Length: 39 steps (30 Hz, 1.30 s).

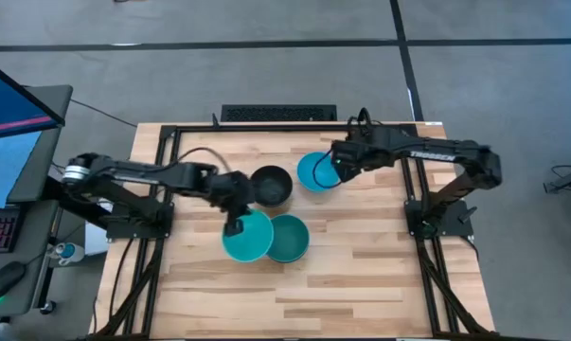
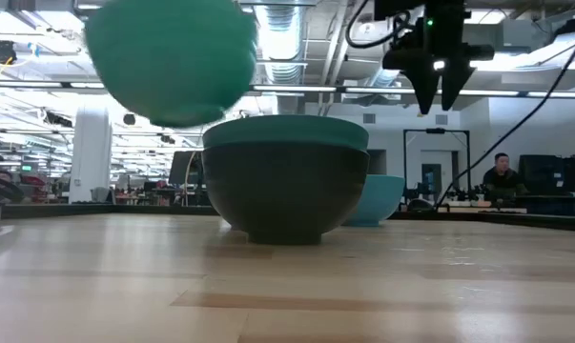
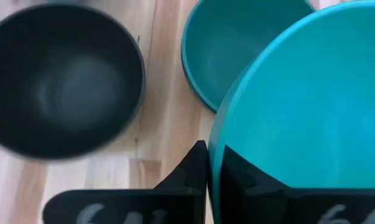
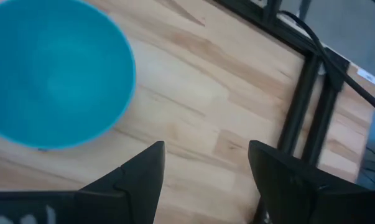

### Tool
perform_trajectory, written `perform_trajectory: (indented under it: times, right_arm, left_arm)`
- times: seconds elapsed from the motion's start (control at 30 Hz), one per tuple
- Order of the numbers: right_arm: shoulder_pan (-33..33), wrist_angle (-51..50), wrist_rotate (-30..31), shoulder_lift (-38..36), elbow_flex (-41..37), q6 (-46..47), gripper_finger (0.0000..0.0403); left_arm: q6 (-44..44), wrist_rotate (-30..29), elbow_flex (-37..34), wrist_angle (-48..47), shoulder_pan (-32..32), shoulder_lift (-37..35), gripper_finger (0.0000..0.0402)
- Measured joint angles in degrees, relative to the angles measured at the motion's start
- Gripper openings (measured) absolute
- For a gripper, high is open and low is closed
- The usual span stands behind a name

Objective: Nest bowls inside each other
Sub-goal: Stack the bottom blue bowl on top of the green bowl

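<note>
Cyan bowl [image 1: 246, 236] gripped by left gripper [image 1: 234, 225]; right gripper [image 1: 334, 169] spread

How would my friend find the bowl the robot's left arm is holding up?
Start at the wooden table, then find the black bowl near its middle. Just in front, the left gripper pinches a cyan bowl's rim. It alone hangs lifted off the table, beside a teal bowl.

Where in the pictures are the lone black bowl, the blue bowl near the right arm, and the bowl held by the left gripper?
black bowl [image 1: 272, 186], high view, its inside.
blue bowl [image 1: 315, 171], high view, its inside.
held cyan bowl [image 1: 248, 236], high view, its inside.
</note>
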Motion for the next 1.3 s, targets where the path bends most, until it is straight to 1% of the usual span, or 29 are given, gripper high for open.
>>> perform_trajectory:
  times: [0.07, 0.2, 0.3, 0.43, 0.5, 0.6, 0.73, 0.87, 1.03, 1.1, 1.3]
  right_arm:
    - [-1.7, 1.8, 0.0, -1.3, -1.1, -1.4, 0.0255]
    - [-5.0, 1.6, 0.3, -2.1, -1.7, -4.4, 0.0255]
    - [-6.3, 1.8, 0.3, -2.0, -1.8, -6.3, 0.0255]
    - [-7.3, 4.3, 0.7, -1.9, -2.2, -8.4, 0.0255]
    - [-8.5, 7.1, -0.1, -1.9, -3.7, -9.9, 0.0255]
    - [-10.7, 10.8, -4.8, -1.9, -7.2, -12.2, 0.0255]
    - [-12.1, 13.9, -5.4, -1.9, -11.4, -13.6, 0.0255]
    - [-13.8, 16.2, -6.0, -1.9, -12.4, -14.4, 0.0255]
    - [-14.4, 23.5, -11.3, -1.8, -12.8, -15.9, 0.0255]
    - [-14.4, 25.6, -12.0, -0.8, -12.8, -16.1, 0.0255]
    - [-14.6, 26.2, -13.3, 3.7, -12.9, -16.6, 0.0255]
  left_arm:
    - [2.7, 0.6, 3.0, -1.9, 1.2, 4.5, 0.0000]
    - [6.0, 3.5, 8.0, -1.1, 2.7, 11.4, 0.0000]
    - [7.7, 4.9, 11.0, -1.4, 3.6, 13.9, 0.0000]
    - [8.5, 5.6, 14.3, 0.4, 5.0, 14.5, 0.0000]
    - [8.5, 5.6, 14.5, 0.9, 6.0, 14.6, 0.0000]
    - [7.9, 5.8, 14.5, 1.0, 7.0, 14.7, 0.0000]
    - [6.9, 6.0, 14.4, 1.3, 7.1, 15.7, 0.0000]
    - [6.2, 5.6, 14.5, 3.4, 5.8, 18.5, 0.0000]
    - [5.4, 6.4, 14.4, 4.1, 5.9, 21.7, 0.0004]
    - [5.5, 6.4, 14.4, 4.0, 6.0, 22.1, 0.0007]
    - [5.9, 6.9, 14.4, 4.6, 6.7, 22.2, 0.0009]
